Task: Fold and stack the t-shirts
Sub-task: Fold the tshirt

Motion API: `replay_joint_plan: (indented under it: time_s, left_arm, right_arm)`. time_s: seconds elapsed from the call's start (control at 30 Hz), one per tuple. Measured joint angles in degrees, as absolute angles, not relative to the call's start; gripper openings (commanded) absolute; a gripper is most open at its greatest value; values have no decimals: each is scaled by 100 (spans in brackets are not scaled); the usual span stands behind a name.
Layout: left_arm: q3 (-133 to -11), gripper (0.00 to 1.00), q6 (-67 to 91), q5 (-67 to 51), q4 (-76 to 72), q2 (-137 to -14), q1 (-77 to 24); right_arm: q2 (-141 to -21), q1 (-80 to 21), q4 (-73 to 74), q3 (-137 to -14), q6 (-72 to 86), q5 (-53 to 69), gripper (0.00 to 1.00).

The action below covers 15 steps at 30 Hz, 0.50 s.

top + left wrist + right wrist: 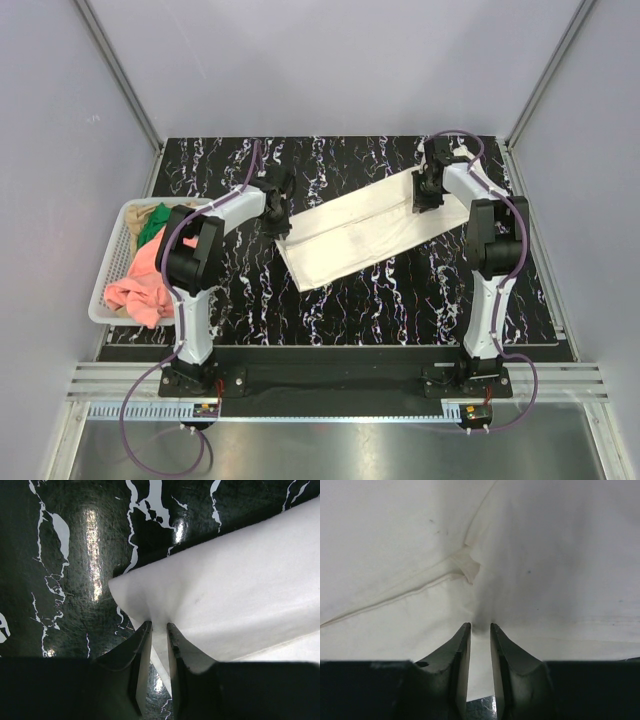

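We held the cream-white t-shirt point(360, 235) at the left end and well short of the right end. It lay as a long folded band, diagonally across the marble-patterned surface point(400, 300). The left hand point(159, 626) was closed on the cloth beside a corner at the left end. The right hand point(480, 626) was closed on a pucker of cloth well in from the right end, near a seam.

Risk, in our judgement: each pinch took little cloth. Uneven lifting could pull a layer free and open the fold. A top-layer-only grip would skew the next fold.

The salmon-pink t-shirt point(140, 285) and green t-shirt point(152, 228) lay in the white mesh basket point(112, 262).
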<state>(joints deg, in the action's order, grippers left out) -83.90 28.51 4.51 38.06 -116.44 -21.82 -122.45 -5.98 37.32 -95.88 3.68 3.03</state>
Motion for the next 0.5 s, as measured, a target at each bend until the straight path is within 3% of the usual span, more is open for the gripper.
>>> replay_joint_plan:
  time_s: [0.1,0.23,0.5]
  left_arm:
    - [-8390,24,2851,451,3806,-11644,-2182]
    - [-8390,24,2851,454,3806,-11644,-2182]
    - [-8390,24,2864,480,3809,-11644,-2182]
  right_arm:
    - [-12296,-615,3732,-9590,338,134,26]
    - [-12326,-624,3732,-9590,268,-38,2]
    - [-12331,-661,3785,-9612,62,-301,0]
